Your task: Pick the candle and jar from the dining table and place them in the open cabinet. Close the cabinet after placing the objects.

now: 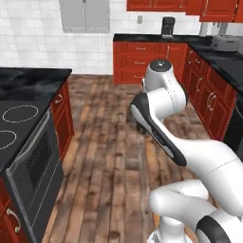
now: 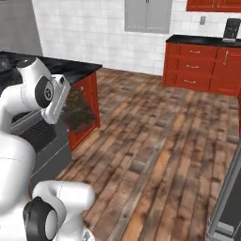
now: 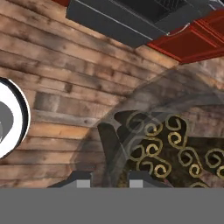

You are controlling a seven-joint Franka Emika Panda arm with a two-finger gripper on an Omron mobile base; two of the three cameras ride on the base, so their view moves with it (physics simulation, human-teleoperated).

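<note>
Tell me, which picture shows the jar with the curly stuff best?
The hand view. The jar sits close up at its lower right, so the clear glass and curly brown-gold contents are plain, with the tool shut on it. The right base view shows the jar small and dim at the arm's end.

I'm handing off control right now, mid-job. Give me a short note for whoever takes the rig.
The gripper: jaws shut on the jar, held above the wood floor near the stove.
The candle: these views cannot tell whether it is already placed.
Done: jar picked up.
Left: set the jar in the open cabinet, check on the candle, then close the cabinet.
</note>
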